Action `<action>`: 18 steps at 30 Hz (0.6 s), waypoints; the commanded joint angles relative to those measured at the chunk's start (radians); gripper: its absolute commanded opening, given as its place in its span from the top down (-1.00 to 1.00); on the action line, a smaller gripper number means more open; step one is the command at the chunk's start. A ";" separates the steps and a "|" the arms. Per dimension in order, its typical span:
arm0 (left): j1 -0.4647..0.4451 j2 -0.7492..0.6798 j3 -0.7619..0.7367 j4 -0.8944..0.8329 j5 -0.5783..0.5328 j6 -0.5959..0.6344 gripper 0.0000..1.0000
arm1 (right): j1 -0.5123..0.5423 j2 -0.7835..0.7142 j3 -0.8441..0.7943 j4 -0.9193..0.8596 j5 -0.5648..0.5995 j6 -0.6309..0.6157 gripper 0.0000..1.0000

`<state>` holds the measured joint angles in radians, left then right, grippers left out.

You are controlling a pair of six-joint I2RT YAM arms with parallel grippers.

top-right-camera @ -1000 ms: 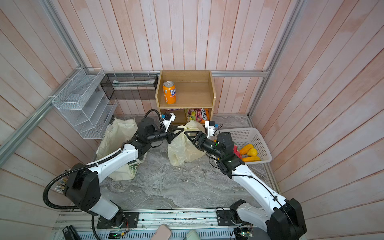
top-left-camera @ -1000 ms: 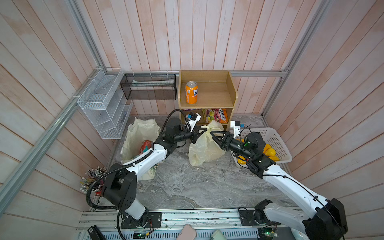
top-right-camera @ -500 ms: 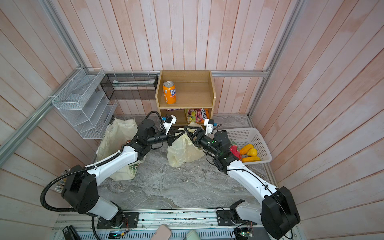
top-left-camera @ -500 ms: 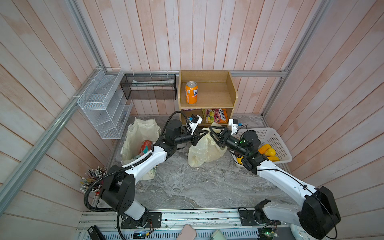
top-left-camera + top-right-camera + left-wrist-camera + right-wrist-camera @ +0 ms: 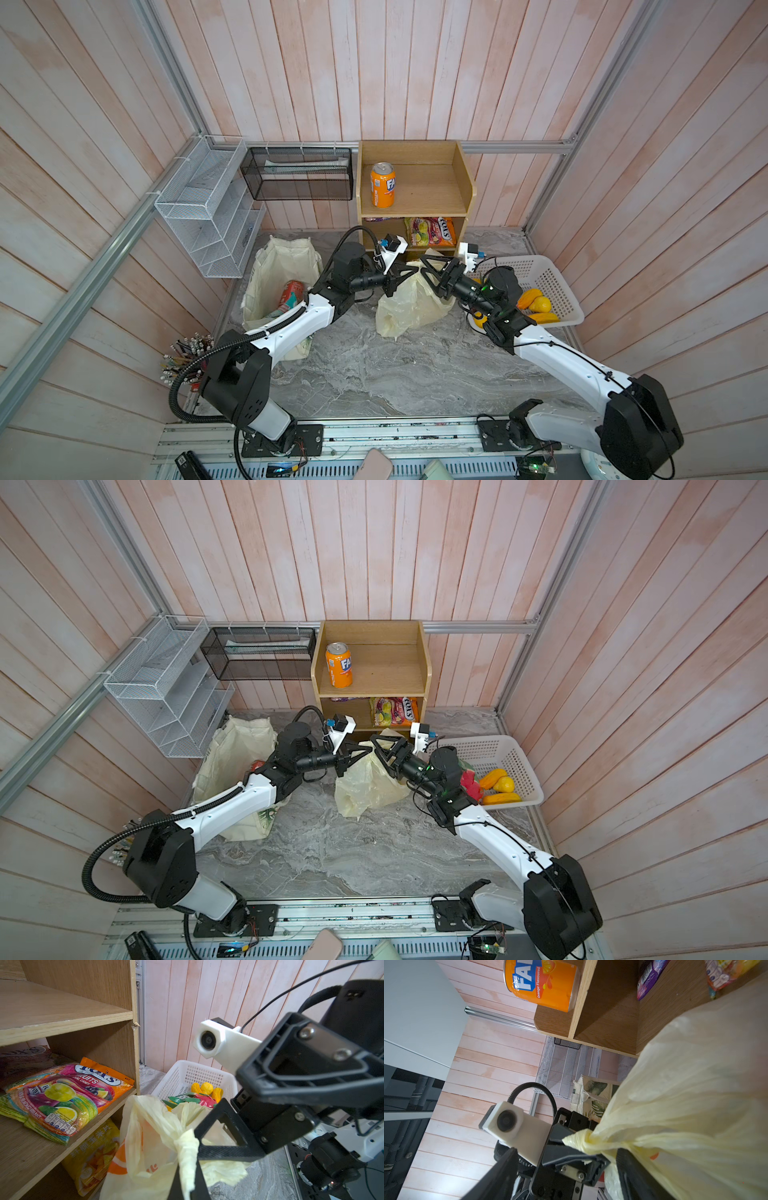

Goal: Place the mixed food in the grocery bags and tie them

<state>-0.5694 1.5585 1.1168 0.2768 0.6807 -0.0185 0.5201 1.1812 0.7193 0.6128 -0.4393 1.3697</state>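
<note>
Closing in since a second ago, the right gripper (image 5: 422, 266) hangs released, jaws straddling the twisted neck of the pale-yellow plastic bag (image 5: 409, 307) mid-table. The left gripper (image 5: 411, 272) is clenched on that twist, clear in both wrist views. At 9 o'clock the red drink can (image 5: 292, 293) sits in the cream canvas tote (image 5: 286, 249); free grey marble table (image 5: 395, 374) at 6.

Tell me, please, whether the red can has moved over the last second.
No. The red can lies in the canvas tote at the same spot, just as far from the white wire rack as before.
</note>
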 commanded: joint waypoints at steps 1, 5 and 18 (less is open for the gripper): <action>-0.006 -0.002 0.010 0.001 -0.015 0.027 1.00 | -0.003 -0.056 -0.032 -0.038 0.006 0.006 -0.53; -0.006 0.004 0.015 0.002 -0.013 0.030 1.00 | -0.003 -0.079 -0.059 -0.047 0.011 0.015 -0.53; -0.010 0.010 0.015 -0.020 0.058 0.059 1.00 | -0.002 0.020 -0.043 0.067 0.013 0.083 -0.55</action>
<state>-0.5713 1.5589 1.1168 0.2726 0.6918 0.0101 0.5201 1.1828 0.6388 0.6228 -0.4385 1.4425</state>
